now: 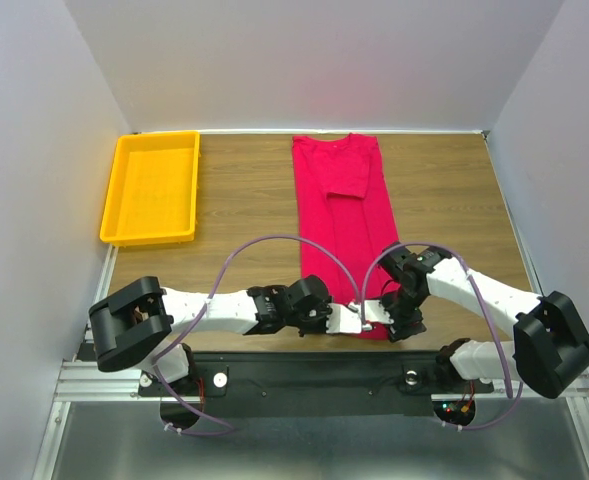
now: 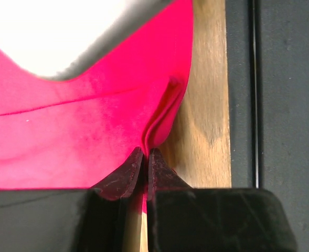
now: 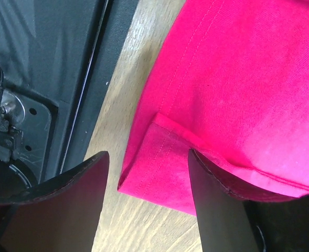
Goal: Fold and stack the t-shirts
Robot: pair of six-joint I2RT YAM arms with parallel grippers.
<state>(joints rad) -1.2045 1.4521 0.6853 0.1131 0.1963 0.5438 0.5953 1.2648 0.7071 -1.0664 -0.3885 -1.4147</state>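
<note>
On the brown wooden table [image 1: 454,200], the crimson-red cotton t-shirt [image 1: 344,210] lies as a long strip running away from the arms (hem nearest). The left gripper [image 2: 144,156] pinches the hem's fold; the right gripper [image 3: 149,160] stands spread astride the other near corner.

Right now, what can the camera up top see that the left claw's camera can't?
Only the top camera shows the yellow tray and the whole red t-shirt, folded into a long strip. Only the left wrist camera shows, up close, the left claw pinched shut on a fold at the shirt's edge. Both show red cloth lying on the wooden table.
</note>
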